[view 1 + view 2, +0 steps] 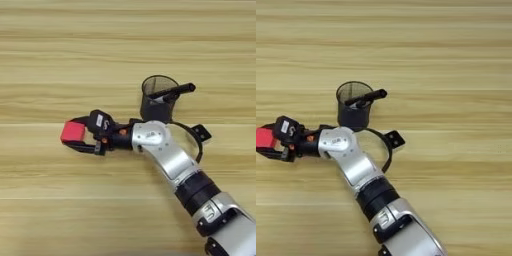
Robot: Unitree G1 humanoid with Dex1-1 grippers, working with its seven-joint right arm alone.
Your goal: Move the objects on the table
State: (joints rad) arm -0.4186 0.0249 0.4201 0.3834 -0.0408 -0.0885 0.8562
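Hand [75, 134] closed around the red cube [72, 131], low over the desk [60, 50].

Reaching toward nine o'clock, the right arm [167, 155] lies slantwise from the lower right; the two black fingers [80, 147] sit on the cube's twelve and six o'clock sides, parted only by its width. Whether the cube rests on the wood or is just clear of it I cannot tell. At two o'clock from the cube, just behind the wrist, stands the black mesh pen cup [157, 102], one marker [175, 91] poking out toward three o'clock.
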